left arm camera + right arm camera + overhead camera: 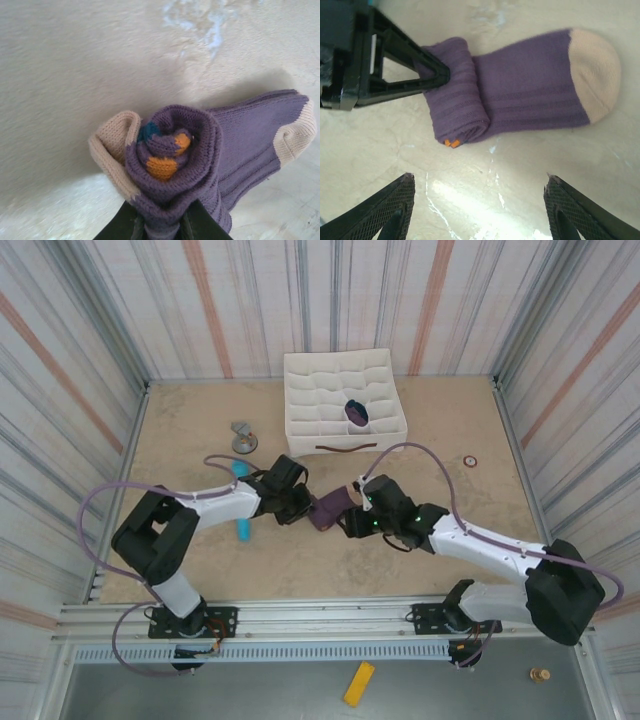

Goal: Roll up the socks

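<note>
We see the left fingers (pixel 202 227) clamped on the rolled socks (pixel 172 150); the right fingers (pixel 385 210) stand apart above the desk (pixel 365 145).

Ribbed knit cloth on the rolled socks (pixel 470 100), soft and matt, with slightly fuzzy purple yarn. Same knit in cream at the toe, at three o'clock in the right wrist view. Smooth, matt black plastic on the left gripper (pixel 164 217). Black cross-hatched, rough-looking pads on the right gripper (pixel 479 180). Pale stone-look table (pixel 300 560), smooth, with a faint sheen and glossy glints. Off-white, cloth-like, matt organiser box (pixel 335 355) at twelve o'clock in the top view. Bare silvery metal rail (pixel 320 615), grooved, at six o'clock.
</note>
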Tool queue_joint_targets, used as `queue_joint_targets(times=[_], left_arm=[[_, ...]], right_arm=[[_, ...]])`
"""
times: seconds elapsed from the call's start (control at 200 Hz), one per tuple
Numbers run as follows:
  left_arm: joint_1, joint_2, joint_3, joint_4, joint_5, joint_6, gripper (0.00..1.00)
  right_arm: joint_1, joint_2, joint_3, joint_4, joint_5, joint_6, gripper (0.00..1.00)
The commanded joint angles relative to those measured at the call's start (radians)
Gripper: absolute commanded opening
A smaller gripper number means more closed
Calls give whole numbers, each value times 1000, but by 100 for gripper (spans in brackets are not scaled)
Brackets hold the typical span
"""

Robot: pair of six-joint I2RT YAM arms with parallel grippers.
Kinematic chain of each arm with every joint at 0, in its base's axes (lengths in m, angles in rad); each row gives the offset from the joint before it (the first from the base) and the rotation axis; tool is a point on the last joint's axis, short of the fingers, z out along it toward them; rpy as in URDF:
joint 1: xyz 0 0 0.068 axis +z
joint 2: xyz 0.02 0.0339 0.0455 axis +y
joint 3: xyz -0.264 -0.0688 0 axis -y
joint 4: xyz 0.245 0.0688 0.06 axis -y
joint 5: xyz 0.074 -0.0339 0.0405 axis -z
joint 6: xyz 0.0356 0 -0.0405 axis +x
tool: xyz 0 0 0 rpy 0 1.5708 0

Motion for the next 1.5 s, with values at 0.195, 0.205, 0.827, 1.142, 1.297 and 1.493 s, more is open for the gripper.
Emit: queue_joint_targets(times=[0.195, 0.205, 0.827, 1.142, 1.297, 1.493], left_arm=[[-13, -43, -110, -91, 0, -115, 0], [-14, -43, -111, -91, 2, -115, 0], [-38, -44, -110, -88, 55, -142, 0], [-43, -25, -109, -64, 85, -147, 0], [-43, -38, -111, -47, 80, -157, 17], [-34, -60, -65, -75, 67, -123, 62]], right_arm=[[203, 171, -59, 314, 261, -345, 68], [205, 178, -57, 319, 263, -347, 68], [277, 423, -21, 491, 387, -382, 55], [257, 424, -40, 517, 349, -339, 21], [217, 389, -71, 497, 276, -293, 0], [139, 324, -152, 497, 111, -195, 0]])
